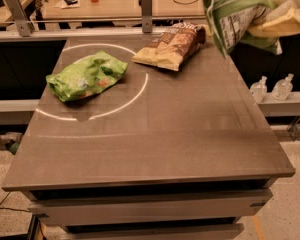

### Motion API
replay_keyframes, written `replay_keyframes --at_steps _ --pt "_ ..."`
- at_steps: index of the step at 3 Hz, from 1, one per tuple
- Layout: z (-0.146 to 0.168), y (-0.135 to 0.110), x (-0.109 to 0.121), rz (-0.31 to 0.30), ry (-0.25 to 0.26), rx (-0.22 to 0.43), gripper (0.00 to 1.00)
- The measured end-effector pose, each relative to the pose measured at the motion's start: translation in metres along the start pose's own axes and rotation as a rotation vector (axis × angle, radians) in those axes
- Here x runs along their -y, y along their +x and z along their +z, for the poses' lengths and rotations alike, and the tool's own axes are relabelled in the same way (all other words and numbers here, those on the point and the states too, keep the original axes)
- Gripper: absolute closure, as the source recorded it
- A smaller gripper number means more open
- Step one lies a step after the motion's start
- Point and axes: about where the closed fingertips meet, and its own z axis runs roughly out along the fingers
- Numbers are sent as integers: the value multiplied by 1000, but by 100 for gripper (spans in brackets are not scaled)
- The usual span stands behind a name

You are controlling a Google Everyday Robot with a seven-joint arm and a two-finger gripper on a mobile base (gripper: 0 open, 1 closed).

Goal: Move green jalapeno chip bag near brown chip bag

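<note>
The green jalapeno chip bag [235, 14] hangs in the air at the top right, above the table's far right corner, its white nutrition panel facing me. My gripper [277, 14] is at the top right edge, its yellow fingers [285, 21] shut on the bag's right end. The brown chip bag [172, 45] lies flat on the far middle of the table, a little left of and below the lifted bag.
A lime-green bag [85, 76] lies at the left inside a white circle on the grey table [155, 144]. Two small bottles [272, 88] stand on a ledge to the right. A workbench with clutter runs behind the table.
</note>
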Motion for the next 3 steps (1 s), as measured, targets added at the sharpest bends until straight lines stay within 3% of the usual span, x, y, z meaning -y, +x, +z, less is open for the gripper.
replay_keyframes --at_steps 1,2,3 --pt "-11 -15 43 62 160 47 100" --pt "-12 -17 55 64 207 51 100" --pt "-7 -9 54 68 216 30 100"
